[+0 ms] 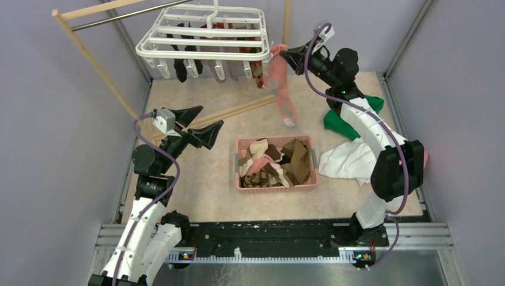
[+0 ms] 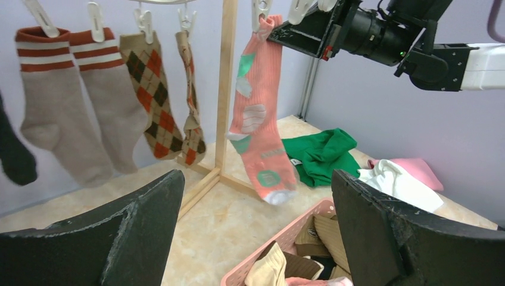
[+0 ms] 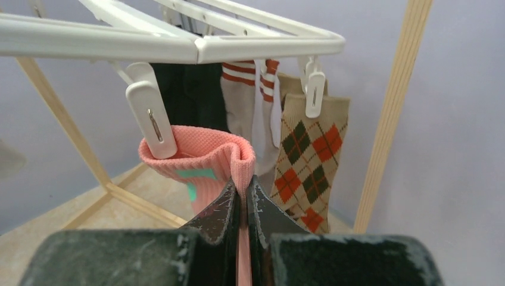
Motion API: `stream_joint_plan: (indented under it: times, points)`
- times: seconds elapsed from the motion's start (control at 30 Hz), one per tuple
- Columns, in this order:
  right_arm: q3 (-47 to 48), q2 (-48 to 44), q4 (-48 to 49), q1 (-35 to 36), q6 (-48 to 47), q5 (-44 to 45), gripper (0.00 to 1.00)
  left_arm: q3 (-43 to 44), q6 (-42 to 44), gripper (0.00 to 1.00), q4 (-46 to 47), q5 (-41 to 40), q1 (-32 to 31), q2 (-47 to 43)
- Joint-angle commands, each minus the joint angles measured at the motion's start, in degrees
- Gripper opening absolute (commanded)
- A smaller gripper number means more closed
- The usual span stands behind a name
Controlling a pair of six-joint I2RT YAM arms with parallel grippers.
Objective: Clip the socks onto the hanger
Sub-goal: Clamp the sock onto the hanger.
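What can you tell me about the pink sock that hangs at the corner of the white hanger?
The pink sock is ribbed knit, salmon pink with teal and pale patches and a pale toe. It hangs freely, foot down, beside the argyle sock. The right end effector, shut, pinches a fold of its cuff. A white clip of the hanger overlaps the cuff's edge; whether it bites is unclear.

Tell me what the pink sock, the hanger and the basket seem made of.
Pink sock: soft ribbed knit, matte; ribs show at the cuff. Hanger: smooth white plastic, slightly glossy moulded bars. Basket: probably pink plastic, judging by its thin rigid rim.
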Motion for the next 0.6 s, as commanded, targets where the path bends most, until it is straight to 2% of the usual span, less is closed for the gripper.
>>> stream_joint_plan:
  times: [0.0, 0.33, 0.57]
  points:
    - [3.32, 1.07, -0.28, -0.46, -1.29, -0.44, 0.00, -0.24, -0.64, 0.98, 3.37, 1.37, -0.18, -0.20]
    - [4.34, 3.97, 1.07, -1.86, 1.97, -4.83, 0.02, -0.44, -1.79, 0.98, 4.22, 1.79, -0.19, 0.37]
    - [3.52, 3.24, 2.62, -2.31, 3.62, -7.21, 0.23, -0.66, -2.06, 0.98, 4.58, 1.62, -0.16, 0.37]
